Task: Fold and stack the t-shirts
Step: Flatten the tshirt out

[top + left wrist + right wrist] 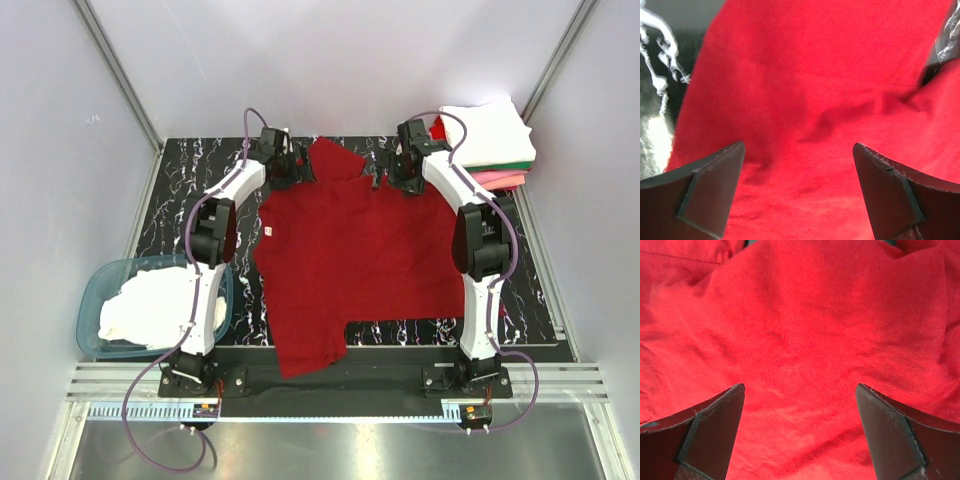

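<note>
A plain dark red t-shirt (350, 250) lies spread over the black marbled table (170, 215), one part hanging past the near edge. My left gripper (290, 170) is at the shirt's far left corner and stands open, with red cloth (805, 100) just below its fingers and nothing between them. Over the shirt's far right edge my right gripper (397, 170) is open too, red fabric (805, 340) filling its view. Folded t-shirts (490, 140), white on top of green and pink ones, are stacked at the far right.
A teal plastic tub (100, 330) holding white cloth (145, 305) stands at the near left, beside the left arm's base. Grey walls with metal frame rails close in the table on three sides.
</note>
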Robot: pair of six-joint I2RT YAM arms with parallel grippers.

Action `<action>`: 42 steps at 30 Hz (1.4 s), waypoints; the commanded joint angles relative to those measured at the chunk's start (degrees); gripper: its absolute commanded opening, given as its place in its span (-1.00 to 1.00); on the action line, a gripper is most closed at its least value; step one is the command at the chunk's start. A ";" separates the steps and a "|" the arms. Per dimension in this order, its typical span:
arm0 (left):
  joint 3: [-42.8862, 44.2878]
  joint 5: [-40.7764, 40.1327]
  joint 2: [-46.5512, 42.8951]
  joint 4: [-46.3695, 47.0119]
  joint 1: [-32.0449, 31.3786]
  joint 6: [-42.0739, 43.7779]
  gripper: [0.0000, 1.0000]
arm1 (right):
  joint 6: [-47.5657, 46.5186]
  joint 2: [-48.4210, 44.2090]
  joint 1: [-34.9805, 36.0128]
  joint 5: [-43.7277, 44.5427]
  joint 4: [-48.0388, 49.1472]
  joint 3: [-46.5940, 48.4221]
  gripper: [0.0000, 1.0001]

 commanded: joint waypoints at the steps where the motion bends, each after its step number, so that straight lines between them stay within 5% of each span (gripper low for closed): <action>1: 3.94 1.03 0.34 0.80 -0.29 -2.34 0.91 | 1.03 -1.66 0.33 -2.06 1.61 1.45 0.97; 14: 22.20 -5.56 12.64 -20.73 8.66 3.54 0.88 | 0.41 -2.02 0.33 -1.97 4.08 -0.94 0.99; 26: 17.93 -5.58 6.86 -17.06 12.28 5.22 0.88 | 3.75 2.30 0.33 -6.36 2.84 5.14 0.98; 29: 14.58 1.19 7.11 -13.28 11.58 3.02 0.77 | 3.75 0.71 0.33 -6.10 3.81 2.59 0.99; 37: 12.21 2.70 9.58 -11.33 6.74 2.32 0.54 | 2.26 -3.15 0.33 -5.31 5.21 -2.86 0.99; 42: 10.53 1.82 8.96 -10.19 6.39 1.70 -0.05 | 1.47 -4.74 0.33 -4.87 6.53 -6.72 1.00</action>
